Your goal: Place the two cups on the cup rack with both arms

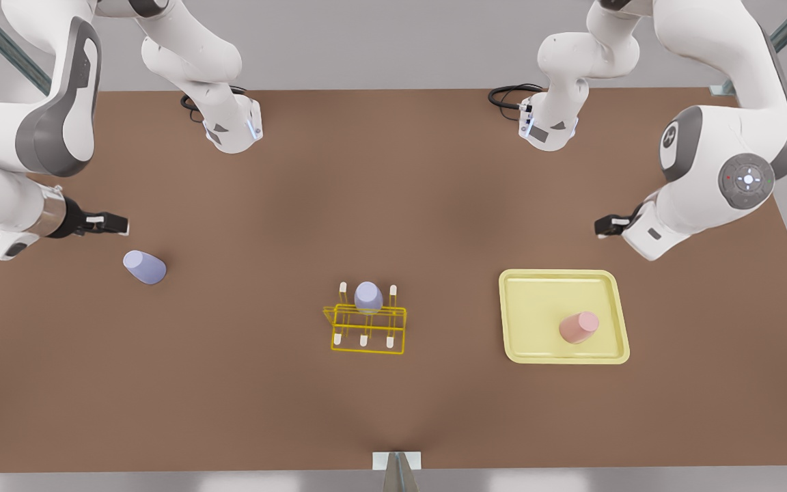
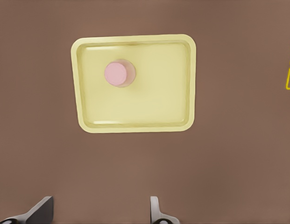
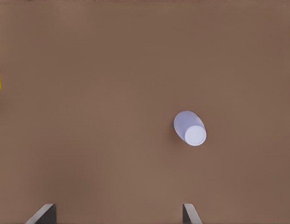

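Pink cup (image 1: 578, 327) sits on tray (image 1: 530, 342).

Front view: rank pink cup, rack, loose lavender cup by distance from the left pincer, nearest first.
Left pincer hovers at the front view's right, open.
1. Pink cup, upside down on the tray, right side.
2. Rack, centre.
3. Loose lavender cup, far left, by the right pincer.
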Action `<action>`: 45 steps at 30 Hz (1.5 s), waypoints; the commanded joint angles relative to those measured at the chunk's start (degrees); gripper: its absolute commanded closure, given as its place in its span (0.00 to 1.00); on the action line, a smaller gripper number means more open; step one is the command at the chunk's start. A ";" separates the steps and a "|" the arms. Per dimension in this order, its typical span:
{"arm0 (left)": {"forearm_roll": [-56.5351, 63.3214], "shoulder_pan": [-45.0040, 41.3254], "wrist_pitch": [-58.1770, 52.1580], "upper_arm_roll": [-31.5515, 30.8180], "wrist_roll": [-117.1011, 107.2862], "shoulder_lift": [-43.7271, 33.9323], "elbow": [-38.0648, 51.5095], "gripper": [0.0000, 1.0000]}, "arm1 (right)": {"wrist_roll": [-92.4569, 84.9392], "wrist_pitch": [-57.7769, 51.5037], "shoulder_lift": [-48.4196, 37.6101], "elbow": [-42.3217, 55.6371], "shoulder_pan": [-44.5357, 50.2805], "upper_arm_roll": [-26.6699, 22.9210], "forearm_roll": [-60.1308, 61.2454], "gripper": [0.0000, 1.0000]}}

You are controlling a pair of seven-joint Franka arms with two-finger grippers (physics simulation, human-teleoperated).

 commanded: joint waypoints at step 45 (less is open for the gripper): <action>0.48 4.49 55.72 0.51 3.08 25.74 -17.60 0.00 | -6.92 59.82 5.11 -44.96 -14.93 -0.17 -7.14 0.00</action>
